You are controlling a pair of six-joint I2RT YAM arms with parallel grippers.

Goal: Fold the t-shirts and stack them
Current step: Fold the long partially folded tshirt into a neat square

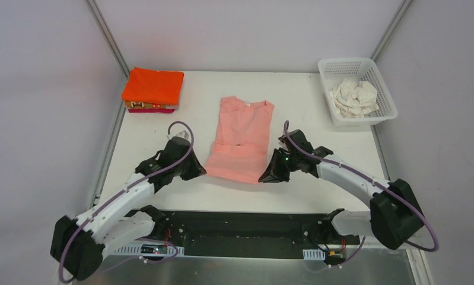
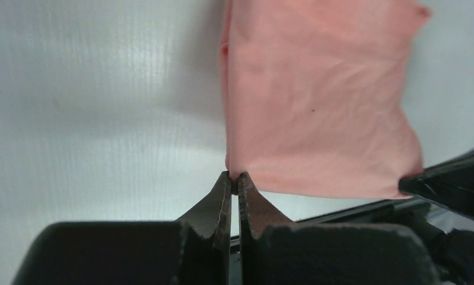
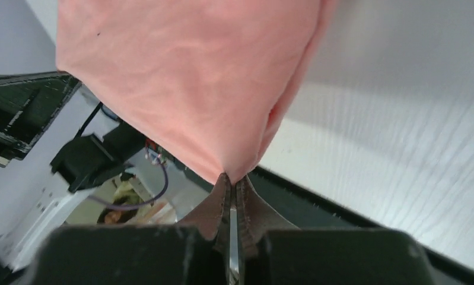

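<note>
Your left gripper (image 2: 234, 178) and right gripper (image 3: 233, 180) each pinch a near corner of the pink shirt (image 1: 240, 139) on the table (image 1: 305, 107). Thin grips: lift unevenly and a corner could slip, skewing your fold.

Plain salmon-pink t-shirt (image 1: 241, 139); plain orange t-shirt (image 1: 153, 86); magenta t-shirt (image 1: 160, 110); cream-white t-shirt (image 1: 354, 97); white lattice-patterned basket (image 1: 341, 61); white bench (image 1: 317, 110).

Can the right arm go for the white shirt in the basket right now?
Probably not yet: the right gripper is shut on a near corner of the pink shirt. The basket is open-topped on that arm's side with nothing between, so the white shirt looks reachable once it lets go.
</note>
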